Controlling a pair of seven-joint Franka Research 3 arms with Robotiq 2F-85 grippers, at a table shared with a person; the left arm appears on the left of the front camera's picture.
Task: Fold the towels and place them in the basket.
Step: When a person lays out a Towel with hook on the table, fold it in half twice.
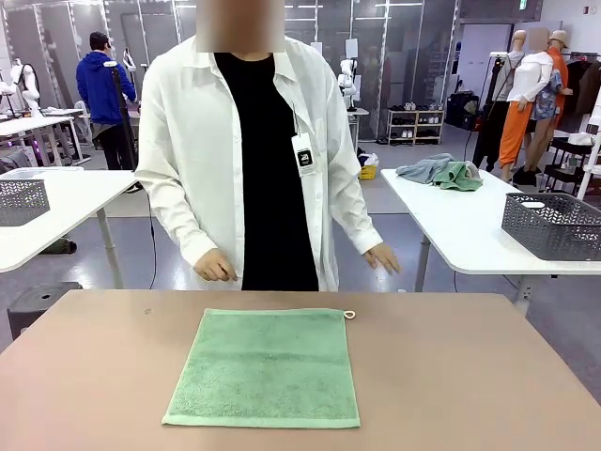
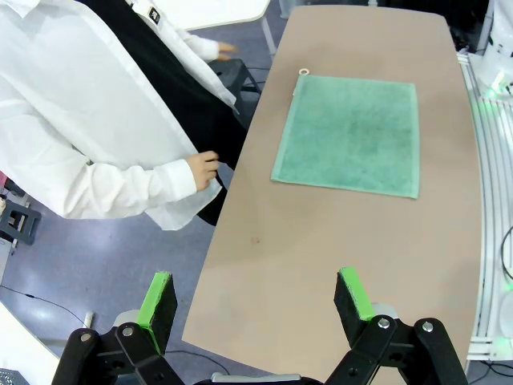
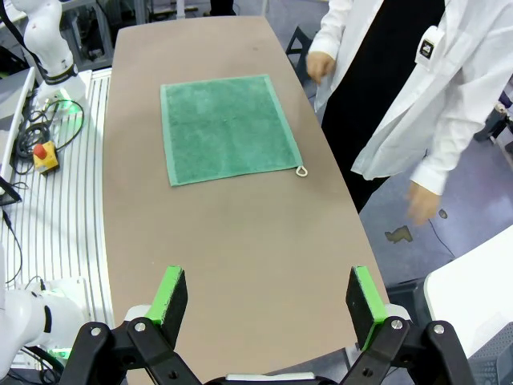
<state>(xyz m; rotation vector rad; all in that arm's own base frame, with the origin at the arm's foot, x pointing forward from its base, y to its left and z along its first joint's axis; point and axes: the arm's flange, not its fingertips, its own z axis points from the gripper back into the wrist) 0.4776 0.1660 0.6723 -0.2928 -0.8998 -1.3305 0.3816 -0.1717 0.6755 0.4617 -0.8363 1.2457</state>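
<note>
The left gripper and right gripper hang high over the table, jaws spread wide, holding nothing. The green towel lies flat mid-table, its loop at the far corner; soft, light and limp, it likely wants pinching at the near corners.

L gripper and R gripper hang high, jaws spread wide, both empty. Green pads sit at 7 and 5 o'clock in each wrist view. L arm, white, stands at 11 o'clock in R wrist view.
</note>
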